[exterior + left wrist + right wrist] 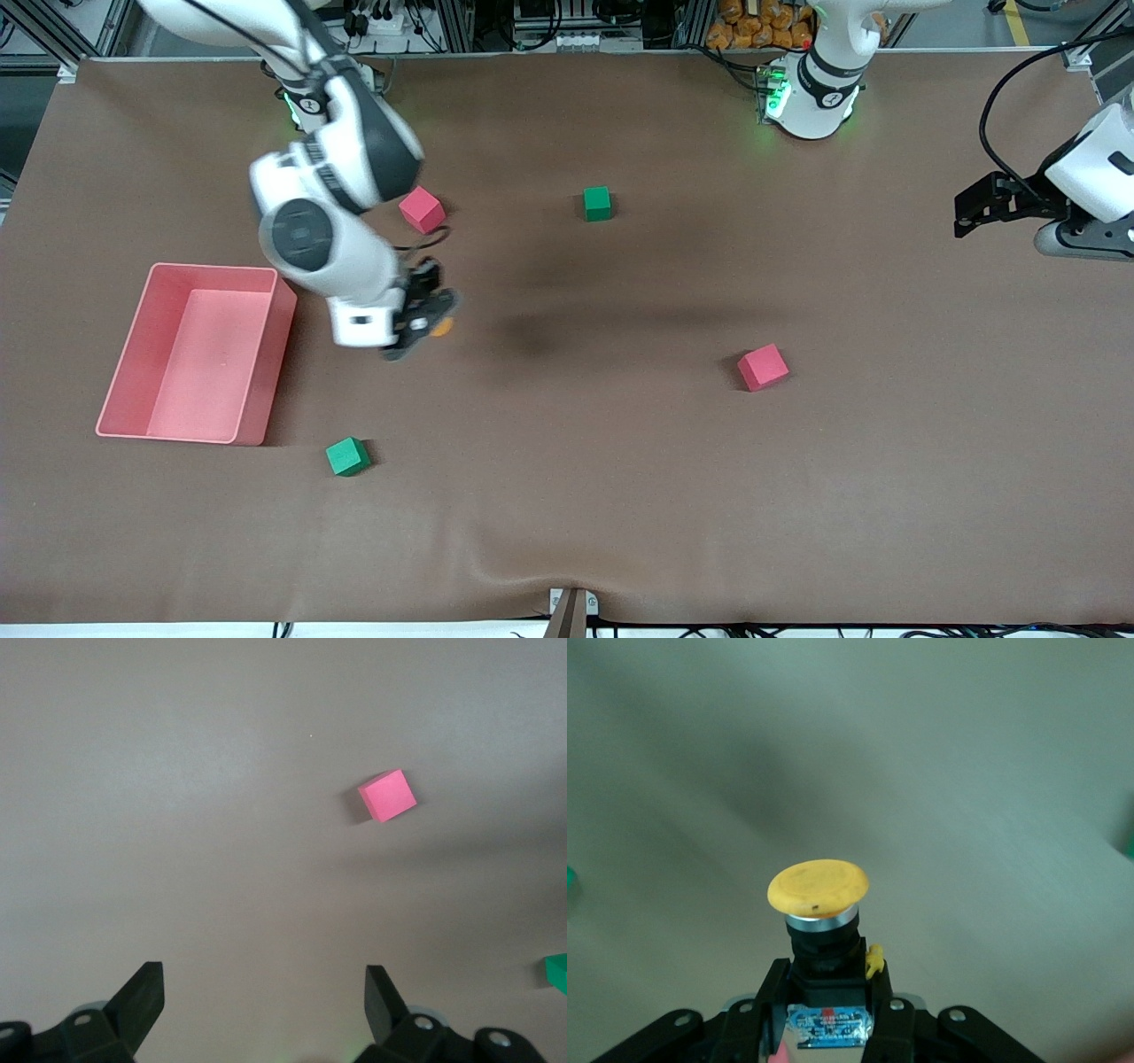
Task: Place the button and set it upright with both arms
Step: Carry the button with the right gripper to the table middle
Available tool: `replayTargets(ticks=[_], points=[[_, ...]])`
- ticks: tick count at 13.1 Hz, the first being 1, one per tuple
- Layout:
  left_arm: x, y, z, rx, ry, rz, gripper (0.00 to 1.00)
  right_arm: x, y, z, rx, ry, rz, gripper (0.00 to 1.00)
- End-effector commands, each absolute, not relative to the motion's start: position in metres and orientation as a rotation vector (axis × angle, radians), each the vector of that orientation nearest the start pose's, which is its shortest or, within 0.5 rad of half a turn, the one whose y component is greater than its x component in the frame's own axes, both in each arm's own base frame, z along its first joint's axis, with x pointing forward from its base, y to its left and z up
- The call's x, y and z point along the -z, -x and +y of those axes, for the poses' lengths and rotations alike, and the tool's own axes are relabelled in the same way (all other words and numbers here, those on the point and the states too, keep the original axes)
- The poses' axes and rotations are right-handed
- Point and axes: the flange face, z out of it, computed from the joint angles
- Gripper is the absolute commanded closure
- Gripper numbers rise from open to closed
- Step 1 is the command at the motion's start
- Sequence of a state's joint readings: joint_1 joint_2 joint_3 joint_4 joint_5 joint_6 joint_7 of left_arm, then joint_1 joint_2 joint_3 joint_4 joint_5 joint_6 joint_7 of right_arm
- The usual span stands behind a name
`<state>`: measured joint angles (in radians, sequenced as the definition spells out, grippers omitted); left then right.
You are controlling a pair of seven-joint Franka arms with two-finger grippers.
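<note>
From the front camera, the right arm reaches down over the brown table (620, 496) just beside the pink bin (199, 354). Its right gripper (423, 323) is clamped on the button (442, 327) — only a sliver of orange cap peeks out past the black fingers, on the side away from the bin. A red cube (422, 209) sits close by, farther from the camera; a green cube (347, 456) lies nearer to it. Another green cube (597, 203) and a second red cube (762, 367) lie toward the left arm's end. The left arm waits there, its left gripper (974, 211) held high over the table.

In the left wrist view, the left gripper (266, 1001) has its fingers (142, 997) wide apart with nothing between them, above bare table and a red cube (387, 796).

In the right wrist view, the right gripper (826, 1014) pinches the button's black body (label showing), while the button (818, 888) sticks straight out past the fingertips, cap foremost — clear of the table surface.
</note>
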<state>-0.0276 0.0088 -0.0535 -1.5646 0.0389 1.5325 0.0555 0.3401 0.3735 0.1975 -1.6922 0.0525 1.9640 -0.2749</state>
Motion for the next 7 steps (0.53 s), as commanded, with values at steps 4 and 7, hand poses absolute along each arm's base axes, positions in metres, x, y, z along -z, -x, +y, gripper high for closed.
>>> replayTargets(ticks=[4, 7], points=[[-0.621, -0.554, -0.04, -0.076, 3.101, 0.203, 0.0, -0.323, -0.529, 0.444, -0.162, 2.908, -0.869, 1.0], [-0.622, -0.553, -0.04, -0.073, 3.101, 0.203, 0.0, -0.303, -0.541, 0.464, -0.176, 2.969, -0.59, 1.0]])
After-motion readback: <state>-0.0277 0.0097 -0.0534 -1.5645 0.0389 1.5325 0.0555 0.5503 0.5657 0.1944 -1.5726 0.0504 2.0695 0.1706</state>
